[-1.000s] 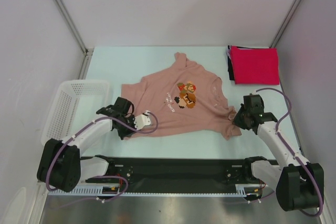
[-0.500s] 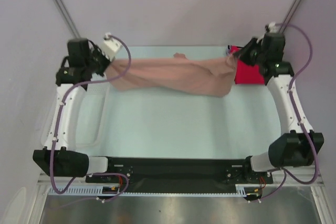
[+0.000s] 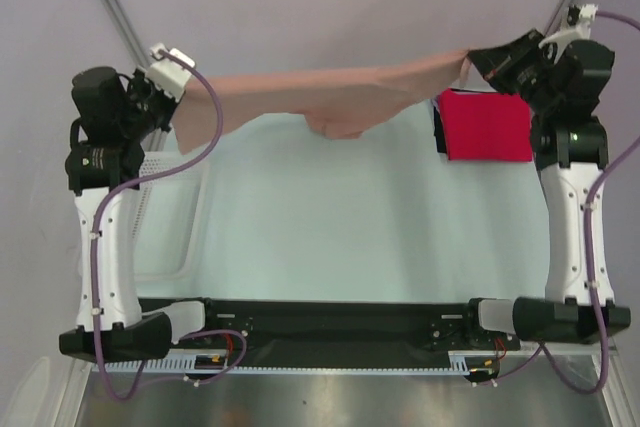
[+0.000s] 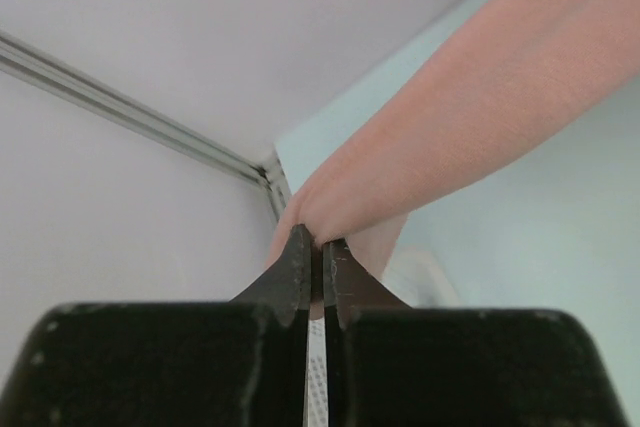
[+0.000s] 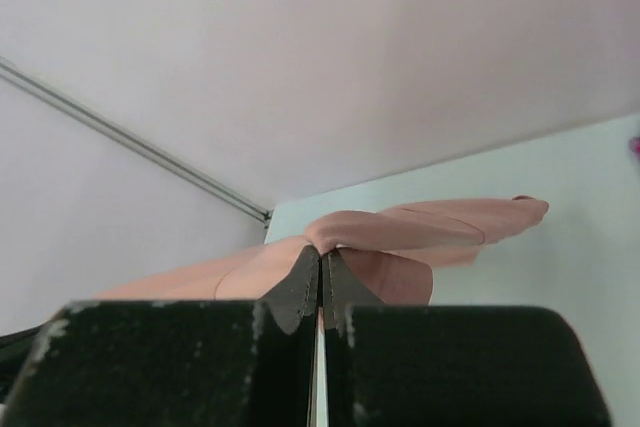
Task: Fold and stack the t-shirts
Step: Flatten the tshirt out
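Note:
The dusty-pink t-shirt (image 3: 330, 97) hangs stretched in the air across the back of the table between both grippers; its print does not show. My left gripper (image 3: 178, 97) is raised at the far left and shut on one end of the shirt (image 4: 420, 162). My right gripper (image 3: 478, 59) is raised at the far right and shut on the other end (image 5: 400, 232). A folded bright red t-shirt (image 3: 487, 125) lies on a folded black one (image 3: 438, 127) at the back right, just below the right gripper.
The white plastic lattice basket (image 3: 175, 217) sits at the left edge, under the raised left arm; a bit of it shows in the left wrist view (image 4: 318, 397). Grey walls close in the back and both sides. The pale table (image 3: 340, 237) lies below the hanging shirt.
Both grippers took hold of the pink shirt's ends on the table, then lifted it up and back. Since half a second ago they rose further and pulled it tighter.

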{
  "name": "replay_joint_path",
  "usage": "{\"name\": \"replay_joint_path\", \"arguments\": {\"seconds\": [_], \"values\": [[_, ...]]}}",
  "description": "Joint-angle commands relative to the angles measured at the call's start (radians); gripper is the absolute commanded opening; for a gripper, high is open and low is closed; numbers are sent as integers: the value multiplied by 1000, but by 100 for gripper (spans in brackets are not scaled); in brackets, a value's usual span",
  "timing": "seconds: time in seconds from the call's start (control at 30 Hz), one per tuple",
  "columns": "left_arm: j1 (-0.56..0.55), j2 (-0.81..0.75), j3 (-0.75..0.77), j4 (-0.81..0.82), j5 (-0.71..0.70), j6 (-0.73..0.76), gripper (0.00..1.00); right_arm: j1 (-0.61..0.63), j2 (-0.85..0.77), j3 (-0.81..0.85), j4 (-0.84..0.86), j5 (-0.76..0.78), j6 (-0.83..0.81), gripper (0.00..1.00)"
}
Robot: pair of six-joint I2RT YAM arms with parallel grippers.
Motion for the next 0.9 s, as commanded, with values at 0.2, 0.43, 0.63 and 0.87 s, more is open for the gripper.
{"name": "replay_joint_path", "arguments": {"seconds": [0.2,0.43,0.63,0.87], "values": [[13,-115,15,-323,118,119,0,-10,-457,-85,-181,115,-93,0],[14,-61,12,-299,105,88,0,-10,-402,-64,-143,110,-82,0],[14,198,202,-230,100,-21,0,-10,-89,69,36,73,-24,0],[14,568,703,-224,39,-200,0,-10,353,510,138,50,118,0]]}}
